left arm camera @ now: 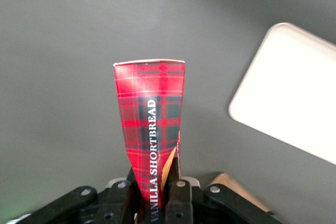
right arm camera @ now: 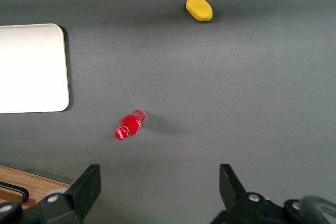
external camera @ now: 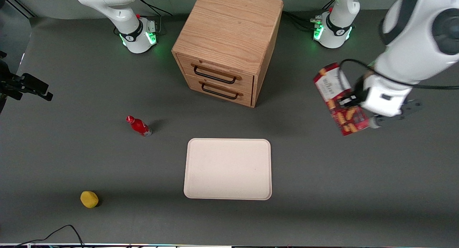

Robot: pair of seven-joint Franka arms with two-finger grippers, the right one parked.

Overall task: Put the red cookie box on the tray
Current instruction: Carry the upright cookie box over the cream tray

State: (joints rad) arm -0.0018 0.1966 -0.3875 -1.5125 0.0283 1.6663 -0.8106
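Note:
My left gripper [external camera: 349, 101] is shut on the red cookie box [external camera: 339, 99], a long dark-red tartan carton with a white label panel and biscuit pictures. It holds the box lifted above the grey table, toward the working arm's end. In the left wrist view the box [left arm camera: 152, 124] sticks out from between the two fingers [left arm camera: 179, 195], which squeeze its broad sides. The cream-beige tray [external camera: 228, 168] lies flat on the table in front of the wooden drawer cabinet, nearer the front camera and apart from the box. The tray's corner also shows in the left wrist view [left arm camera: 289, 106].
A wooden two-drawer cabinet [external camera: 229, 43] stands at the back middle. A small red bottle [external camera: 139, 126] stands toward the parked arm's end, and a yellow lemon-like object [external camera: 89, 199] lies nearer the front camera. A black cable [external camera: 57, 232] runs along the table's front edge.

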